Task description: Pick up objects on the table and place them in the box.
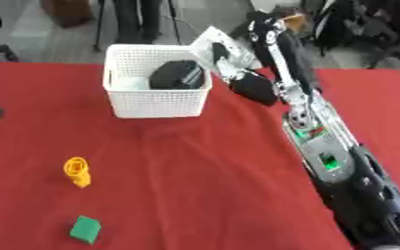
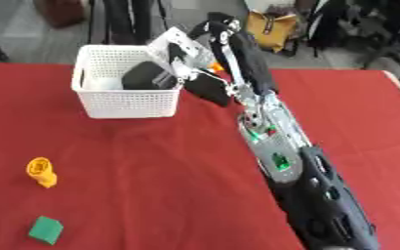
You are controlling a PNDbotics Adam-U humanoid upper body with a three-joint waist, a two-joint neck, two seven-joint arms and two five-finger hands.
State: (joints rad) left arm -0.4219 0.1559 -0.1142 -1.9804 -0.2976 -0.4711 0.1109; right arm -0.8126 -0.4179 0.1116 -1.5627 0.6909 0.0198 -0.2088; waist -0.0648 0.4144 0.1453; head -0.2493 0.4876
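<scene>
Your near-left: green block flat on red tablecloth. Just beyond it, yellow piece, also on cloth, apart from block. Both well short of box. White perforated box at your far centre-left, black object inside, something white beside it. Your right arm runs from lower right up to box's right rim. Right hand at that rim, by black bulky shape; can't tell whether fingers spread or curled. Left hand just visible at the left edge.

Grey floor behind the red-covered table — black chairs, a yellow bag.
</scene>
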